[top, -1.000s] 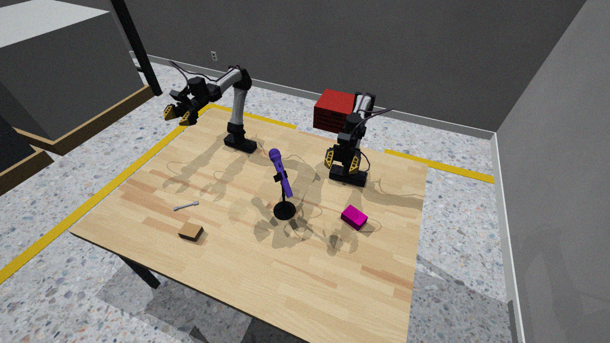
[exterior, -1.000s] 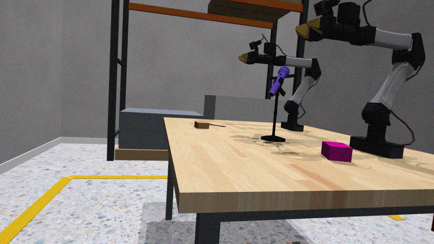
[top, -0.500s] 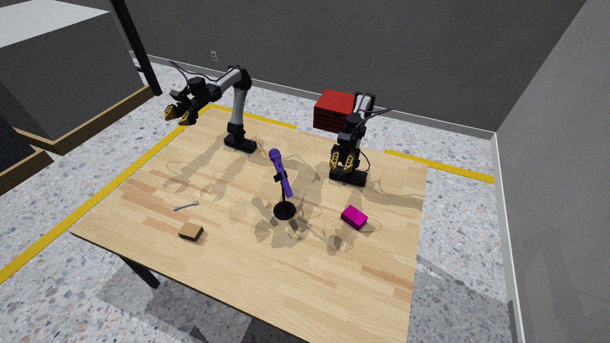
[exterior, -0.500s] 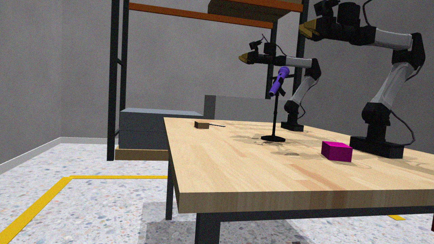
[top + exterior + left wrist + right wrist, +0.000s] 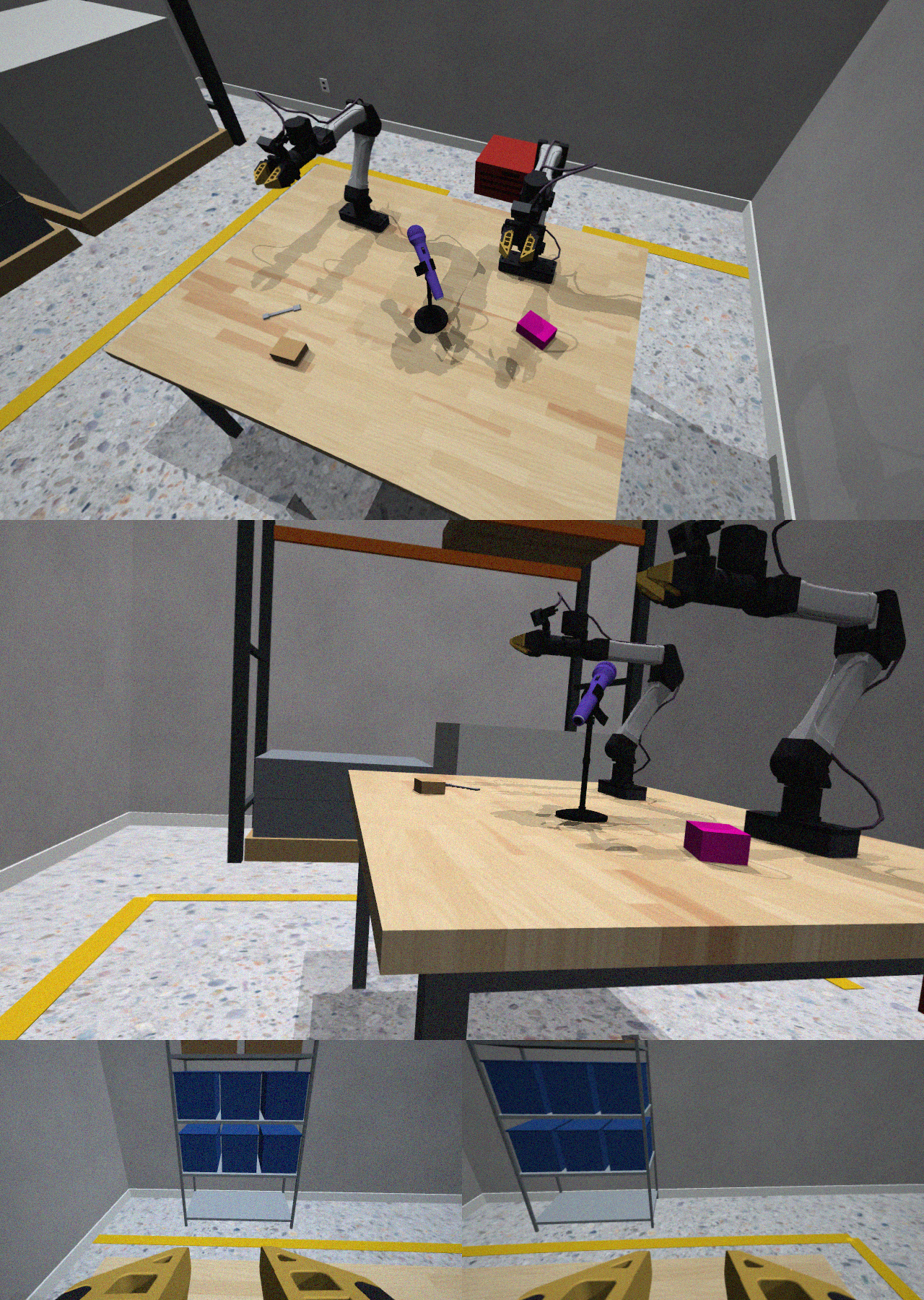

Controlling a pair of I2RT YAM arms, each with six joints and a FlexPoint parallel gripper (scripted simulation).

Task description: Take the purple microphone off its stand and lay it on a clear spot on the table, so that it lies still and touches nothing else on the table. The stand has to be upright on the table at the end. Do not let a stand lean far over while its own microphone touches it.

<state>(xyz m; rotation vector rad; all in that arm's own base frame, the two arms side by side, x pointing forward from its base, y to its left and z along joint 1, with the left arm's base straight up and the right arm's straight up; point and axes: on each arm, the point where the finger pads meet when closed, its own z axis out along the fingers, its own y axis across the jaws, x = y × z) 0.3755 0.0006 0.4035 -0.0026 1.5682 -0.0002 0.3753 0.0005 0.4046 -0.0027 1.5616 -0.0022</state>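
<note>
Top view: unlabelled purple microphone [image 5: 426,261] [image 5: 594,693], tilted

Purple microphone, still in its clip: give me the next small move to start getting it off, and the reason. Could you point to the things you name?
I'd ease the left gripper [image 5: 517,245] [image 5: 657,583] [image 5: 224,1257] toward the purple microphone [image 5: 423,248] [image 5: 586,701]: its fingers are apart with nothing between them, it is well away from the microphone, and the stand [image 5: 431,319] [image 5: 581,815] is upright.

White-and-black arms, yellow slotted fingers [image 5: 507,243] [image 5: 657,583], dark looping cables
</note>
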